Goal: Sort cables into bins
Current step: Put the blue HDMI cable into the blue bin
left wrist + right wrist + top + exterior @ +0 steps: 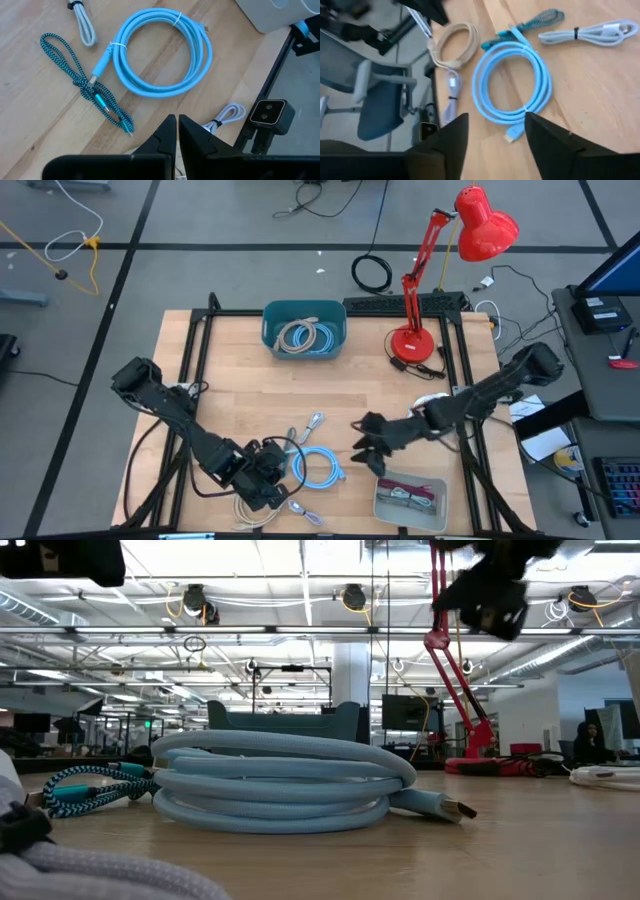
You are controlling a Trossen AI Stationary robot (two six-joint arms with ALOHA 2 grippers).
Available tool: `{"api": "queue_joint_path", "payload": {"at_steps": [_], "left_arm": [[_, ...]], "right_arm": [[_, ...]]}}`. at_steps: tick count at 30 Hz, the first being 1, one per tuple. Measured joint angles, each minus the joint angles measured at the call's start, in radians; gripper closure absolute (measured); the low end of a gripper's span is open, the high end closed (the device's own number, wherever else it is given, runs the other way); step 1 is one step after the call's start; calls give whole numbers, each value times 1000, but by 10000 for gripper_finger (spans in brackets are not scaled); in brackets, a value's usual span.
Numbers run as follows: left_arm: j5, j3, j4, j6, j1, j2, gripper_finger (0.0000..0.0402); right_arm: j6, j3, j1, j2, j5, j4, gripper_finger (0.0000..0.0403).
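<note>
Right gripper (pixel 366 451), jaws wide and empty, hovers beside the light blue coil (pixel 320 467) lying flat on the bench (pixel 240 390); suggest descending square over one side of the loop, pinching all strands together before lifting toward the teal tub (pixel 304 330)

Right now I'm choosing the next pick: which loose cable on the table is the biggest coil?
The light blue coil, lying between the two grippers. It forms one wide round loop, while the teal braided cable and small grey cable beside it are short folded bundles.
</note>
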Motion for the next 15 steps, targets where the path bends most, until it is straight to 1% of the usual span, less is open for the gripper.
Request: {"api": "queue_joint_path", "payload": {"at_steps": [3, 5, 10, 15], "left_arm": [[0, 0, 0, -1, 0, 0, 380], [3, 0, 0, 2, 0, 0, 380], [19, 0, 1, 0, -2, 0, 380], [21, 0, 0, -7, -15, 0, 380]], "right_arm": [[-29, 37, -62, 70, -44, -20, 186], [-62, 68, -97, 119, -66, -24, 179], [-130, 170, -150, 239, -102, -51, 177], [-214, 298, -164, 369, -135, -203, 177]]}}
